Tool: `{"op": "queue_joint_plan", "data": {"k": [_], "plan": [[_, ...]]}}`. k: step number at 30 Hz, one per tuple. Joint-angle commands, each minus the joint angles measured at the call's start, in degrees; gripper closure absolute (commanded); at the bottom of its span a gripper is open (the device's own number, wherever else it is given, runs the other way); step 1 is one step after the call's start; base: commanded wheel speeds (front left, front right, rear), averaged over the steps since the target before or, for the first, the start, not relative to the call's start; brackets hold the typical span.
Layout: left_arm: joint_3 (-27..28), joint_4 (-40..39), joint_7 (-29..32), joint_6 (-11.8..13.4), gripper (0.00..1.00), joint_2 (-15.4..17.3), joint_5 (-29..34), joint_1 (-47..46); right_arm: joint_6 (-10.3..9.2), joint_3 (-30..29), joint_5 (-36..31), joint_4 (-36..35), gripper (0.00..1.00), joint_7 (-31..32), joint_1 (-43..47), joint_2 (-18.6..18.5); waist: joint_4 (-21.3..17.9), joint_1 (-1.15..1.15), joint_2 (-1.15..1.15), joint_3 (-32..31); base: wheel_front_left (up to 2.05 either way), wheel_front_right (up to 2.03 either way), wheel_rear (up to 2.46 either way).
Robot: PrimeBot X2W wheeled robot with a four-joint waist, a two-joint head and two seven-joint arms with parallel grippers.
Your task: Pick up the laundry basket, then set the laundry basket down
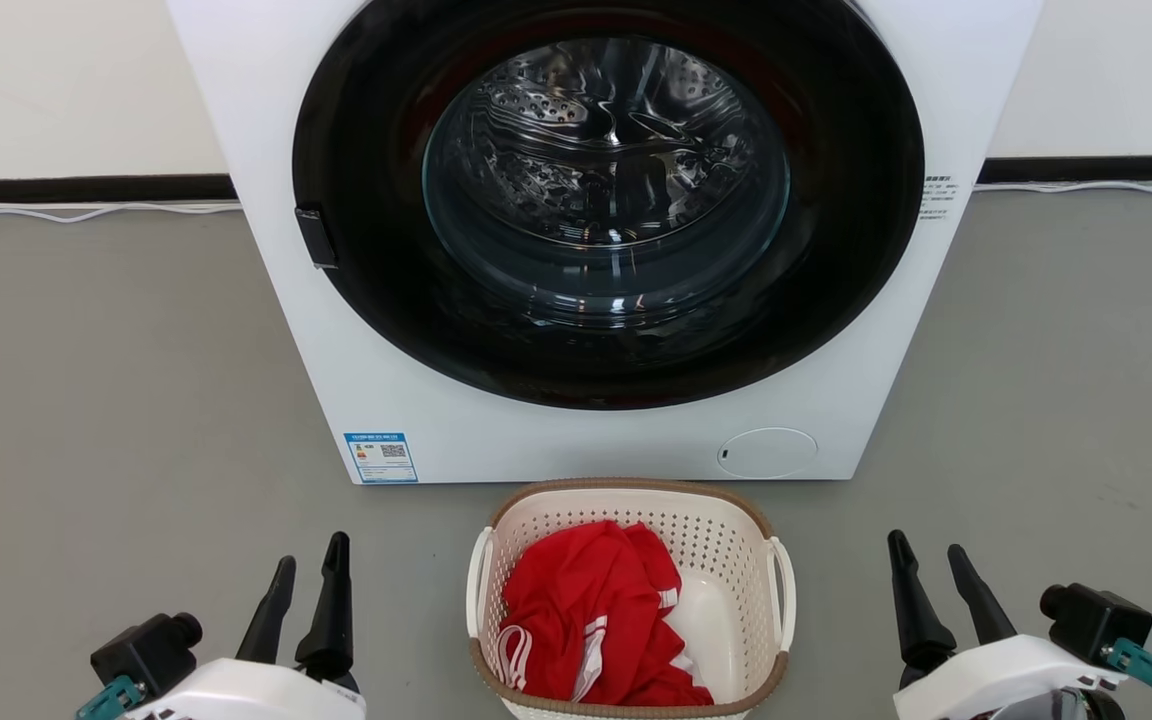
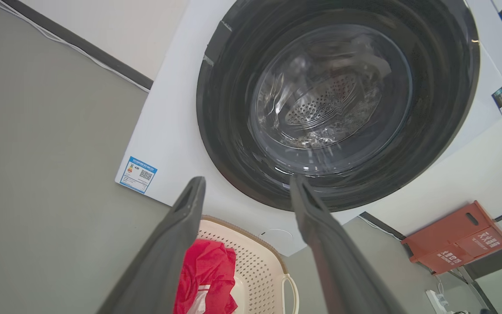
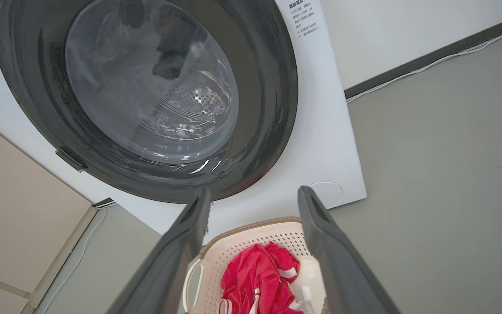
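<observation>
Cream-white laundry basket [image 1: 726, 545] sits bottom centre of your head view, just below the washing machine [image 1: 336, 350], red cloth [image 1: 586, 610] inside. Your left gripper [image 1: 311, 550] and right gripper [image 1: 926, 543] flank it at the lower corners, spread wide and empty.

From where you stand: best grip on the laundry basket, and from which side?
Probably at its sides: left gripper on the left handle, right gripper on the right handle, each from outside. The basket stands upright between the open jaws, handles looping clear of its walls.
</observation>
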Motion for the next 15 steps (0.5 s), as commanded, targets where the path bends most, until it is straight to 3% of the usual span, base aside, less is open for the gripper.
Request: {"op": "queue_joint_plan", "data": {"k": [1,15], "plan": [[0.9,-1.6,-1.0,0.4,0.00,0.6,2.2,-0.9,0.29,1.3,-2.6,-0.9,0.00,-1.1,-2.8,-0.3,0.0,0.00,0.00,-0.1,0.00,0.00,0.00],[1.0,-1.9,-3.3,0.7,0.00,0.8,13.2,-0.3,0.34,1.7,-12.3,0.6,0.00,-3.5,-3.1,-0.3,0.1,0.00,0.00,-0.1,0.00,0.00,0.00]]}}
